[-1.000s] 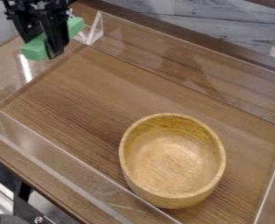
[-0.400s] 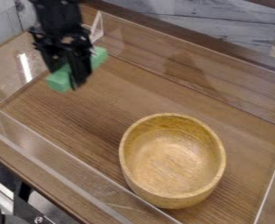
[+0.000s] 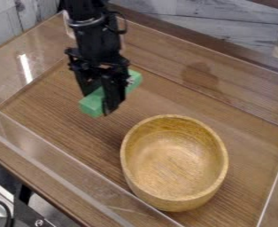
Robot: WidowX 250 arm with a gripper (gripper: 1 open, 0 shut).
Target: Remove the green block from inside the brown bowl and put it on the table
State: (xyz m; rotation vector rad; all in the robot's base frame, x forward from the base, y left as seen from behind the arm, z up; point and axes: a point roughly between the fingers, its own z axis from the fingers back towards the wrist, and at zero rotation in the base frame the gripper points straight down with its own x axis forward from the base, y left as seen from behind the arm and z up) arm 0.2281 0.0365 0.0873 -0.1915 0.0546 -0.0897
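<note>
Over the last second I had swung my gripper [image 3: 113, 90] in from the far left corner of the view, and the green block [image 3: 94, 102] had come along with it. The fingers were drawn in tight on it, about as near together as its body let them, and it showed on both sides of them, tilted. It hung over the wooden table [image 3: 57, 117], just beyond the brown bowl [image 3: 174, 118] and to its left in the view; how high it hung I could not tell. The bowl had not shifted. For the task, I judged the removing part done, since the block was outside the bowl, and only the placing was left. But my travel had brought it closer to the rim, so a further swing that way risked knocking the bowl or dropping the block back in. What seemed called for was to stop short, lower it to bare wood and let go.
</note>
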